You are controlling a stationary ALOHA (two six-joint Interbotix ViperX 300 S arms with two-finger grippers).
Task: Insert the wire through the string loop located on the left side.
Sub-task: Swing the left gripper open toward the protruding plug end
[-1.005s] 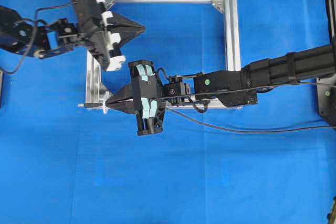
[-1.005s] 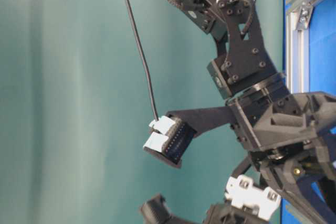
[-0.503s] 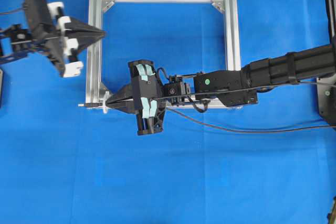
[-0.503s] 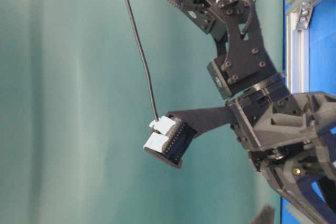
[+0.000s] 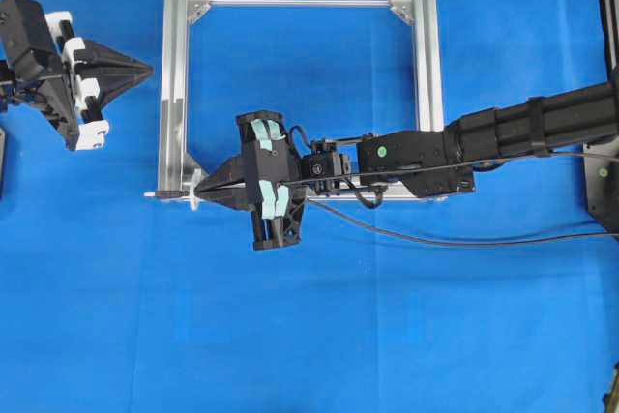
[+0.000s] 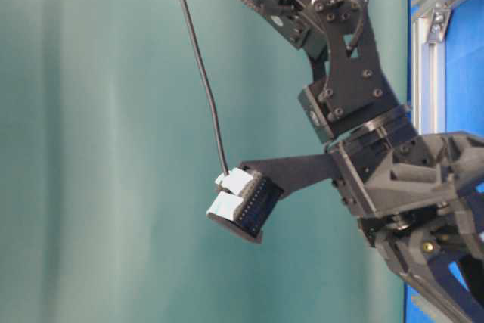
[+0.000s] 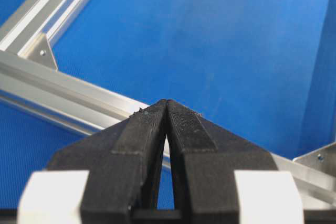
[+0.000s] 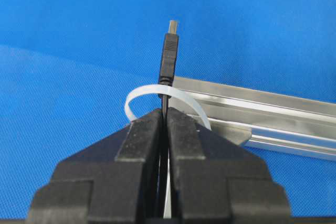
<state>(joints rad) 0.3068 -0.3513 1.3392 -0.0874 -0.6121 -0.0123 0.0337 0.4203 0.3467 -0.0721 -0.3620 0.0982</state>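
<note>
Right wrist view: right end effector (image 8: 164, 116) grasps the wire (image 8: 168, 59) threaded through the string loop (image 8: 137, 96); left end effector (image 7: 166, 104) clenched.

Blue counter (image 5: 387, 336) carries a square silver frame (image 5: 430, 65), lying flat. Black wire (image 5: 464, 239) trails across the counter behind the right jaws, below the frame's lower rail. Left jaws point toward the frame's left rail.

Brushed silvery aluminium frame (image 5: 174, 94), matt blue cloth-like table cover (image 5: 387, 336), ribbed black plastic tool fingers (image 7: 147, 129)
</note>
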